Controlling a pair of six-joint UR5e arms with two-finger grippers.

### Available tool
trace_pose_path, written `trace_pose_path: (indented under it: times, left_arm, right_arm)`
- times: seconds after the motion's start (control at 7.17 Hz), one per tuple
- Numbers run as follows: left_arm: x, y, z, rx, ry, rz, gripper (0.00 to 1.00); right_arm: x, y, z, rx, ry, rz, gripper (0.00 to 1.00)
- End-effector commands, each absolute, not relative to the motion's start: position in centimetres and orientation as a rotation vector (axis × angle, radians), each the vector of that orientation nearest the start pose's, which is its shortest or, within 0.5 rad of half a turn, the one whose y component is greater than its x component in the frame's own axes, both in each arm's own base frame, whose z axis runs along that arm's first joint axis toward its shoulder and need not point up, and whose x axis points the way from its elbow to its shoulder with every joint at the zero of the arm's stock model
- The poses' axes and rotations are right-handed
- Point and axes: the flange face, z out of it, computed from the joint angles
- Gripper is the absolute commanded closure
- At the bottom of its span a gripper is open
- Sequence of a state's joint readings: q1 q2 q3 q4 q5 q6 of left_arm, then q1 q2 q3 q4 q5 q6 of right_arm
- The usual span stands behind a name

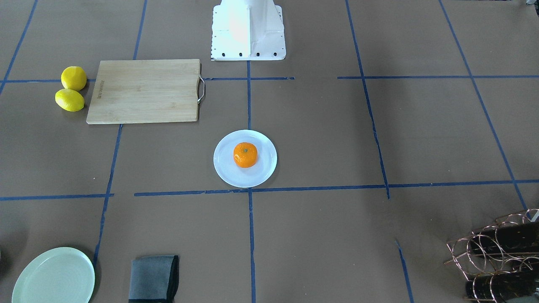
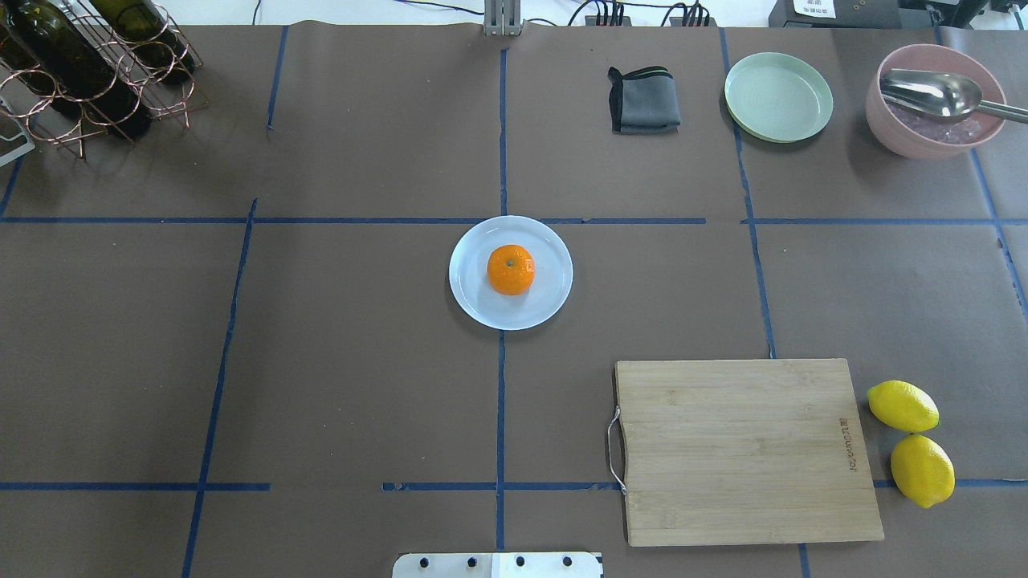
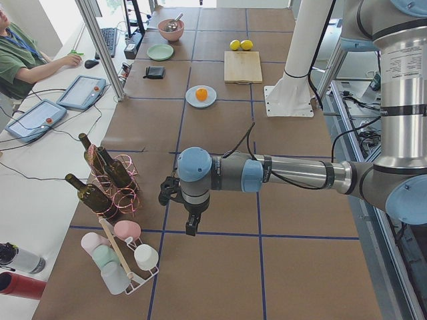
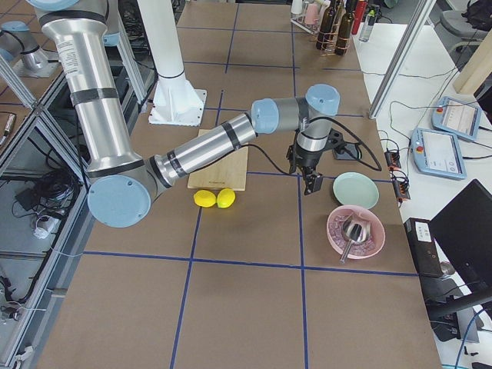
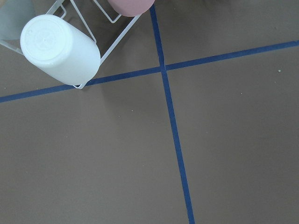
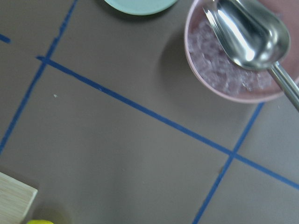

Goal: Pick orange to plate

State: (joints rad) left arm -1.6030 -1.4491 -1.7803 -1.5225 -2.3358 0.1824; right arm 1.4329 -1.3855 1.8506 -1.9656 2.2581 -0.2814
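The orange [image 2: 511, 270] is sitting on the plate [image 2: 472, 295]; the left gripper [image 3: 191, 227] and the right gripper [image 4: 314, 183] are hovering well apart from it; whether their fingers are apart or together, one cannot tell.

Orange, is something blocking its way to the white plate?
Nothing visible blocks it. The orange already sits on the white plate, near its middle, and nothing else touches either one.

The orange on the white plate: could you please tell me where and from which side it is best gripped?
Probably from straight above, closing across the widest middle of the orange, either side of the stem dimple. It sits stem-up near the middle of the plate, whose raised rim would likely hinder a low sideways approach.
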Motion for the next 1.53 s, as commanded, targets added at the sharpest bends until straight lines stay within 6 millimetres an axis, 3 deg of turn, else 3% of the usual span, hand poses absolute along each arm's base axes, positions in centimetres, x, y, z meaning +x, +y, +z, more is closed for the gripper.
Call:
trace_pose_path:
  times: [0.0,0.14,0.42,0.56,0.84,1.4]
  left_arm:
    - [-7.9,-43.8,61.9,0.116,0.760,0.155,0.00]
    - [-7.8,-43.9,61.8,0.120,0.761,0.158,0.00]
    - [-7.9,-43.8,62.2,0.114,0.761,0.155,0.00]
    - [-7.9,-43.8,62.1,0.119,0.759,0.158,0.00]
    - [-7.8,-43.3,62.6,0.106,0.761,0.154,0.00]
    - [-7.8,-42.2,63.5,0.084,0.762,0.145,0.00]
  right_arm:
    - [4.1,-48.6,54.9,0.007,-0.689,-0.312,0.00]
    - [4.9,-45.5,58.3,-0.056,-0.701,-0.269,0.00]
    - [5.7,-42.3,62.0,-0.033,-0.704,-0.256,0.00]
    - [6.0,-41.7,63.5,-0.024,-0.703,-0.249,0.00]
    - [5.9,-40.4,64.8,-0.047,-0.752,-0.230,0.00]
    - [5.9,-40.2,65.0,-0.049,-0.765,-0.226,0.00]
